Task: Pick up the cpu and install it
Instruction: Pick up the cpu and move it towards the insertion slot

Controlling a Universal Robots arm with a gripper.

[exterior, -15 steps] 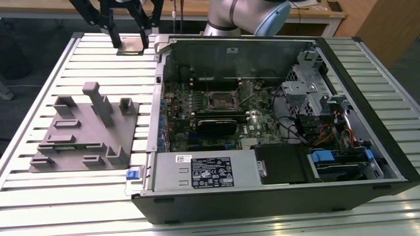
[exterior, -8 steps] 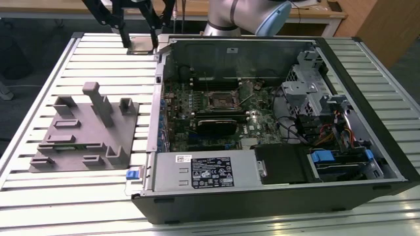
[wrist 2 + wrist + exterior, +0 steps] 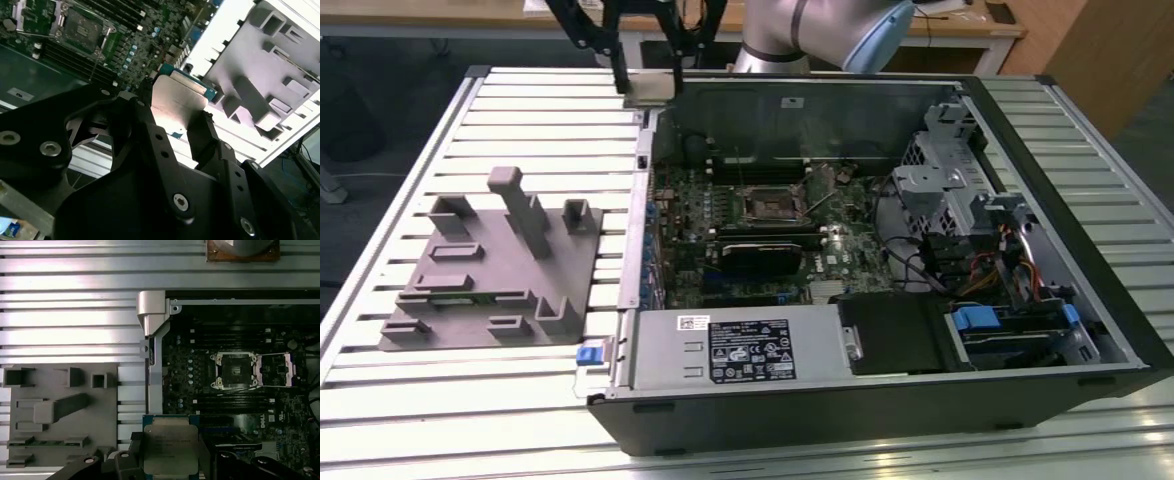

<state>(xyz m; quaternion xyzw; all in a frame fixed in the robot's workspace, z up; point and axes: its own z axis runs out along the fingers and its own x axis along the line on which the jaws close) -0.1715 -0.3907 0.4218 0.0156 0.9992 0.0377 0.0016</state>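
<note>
While the grey plastic block (image 3: 500, 260) sits on the slatted metal table (image 3: 520, 120) at the exterior view's left, the black gripper (image 3: 650, 78) pinches the square silvery cpu (image 3: 650, 92) aloft near a corner of the open black computer case (image 3: 881, 400), well apart from its dark socket frame (image 3: 767, 205).

Slatted metal table (image 3: 520, 110): grey plastic fixture block (image 3: 487, 270) on the exterior view's left, open computer case (image 3: 854, 415) just beside it, right.
</note>
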